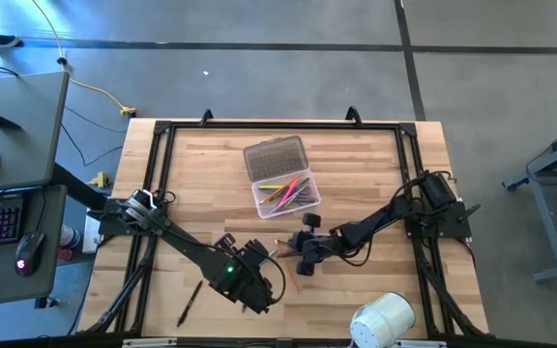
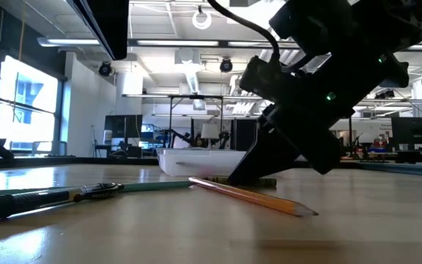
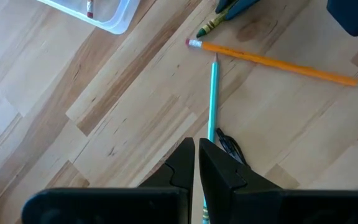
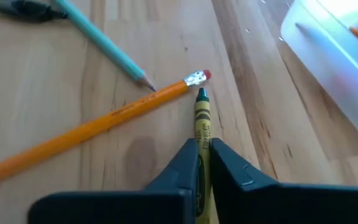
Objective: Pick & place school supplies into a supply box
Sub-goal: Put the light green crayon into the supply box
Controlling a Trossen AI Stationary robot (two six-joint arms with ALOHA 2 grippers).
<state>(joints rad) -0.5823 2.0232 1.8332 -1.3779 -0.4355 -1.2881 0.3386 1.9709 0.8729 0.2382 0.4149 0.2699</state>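
Note:
The clear supply box stands at the table's middle with its ribbed lid open and several coloured sticks inside. Near it an orange pencil, a teal pencil and a black pen lie flat on the wood. My right gripper is down at the table and shut on a yellow-green crayon, whose tip points at the orange pencil's eraser. My left gripper hovers slightly open above the teal pencil, touching nothing. My right gripper pinches the crayon's rear part between its two fingers. The fingers slant down from the table's right side and lie along the crayon, whose front half sticks out ahead of them. In the low view the crayon lies on the tabletop.
A fat white roll stands at the near right edge. Another dark pen lies near the front left. A black frame runs around the tabletop. Bare wood shows between the box and the left rail.

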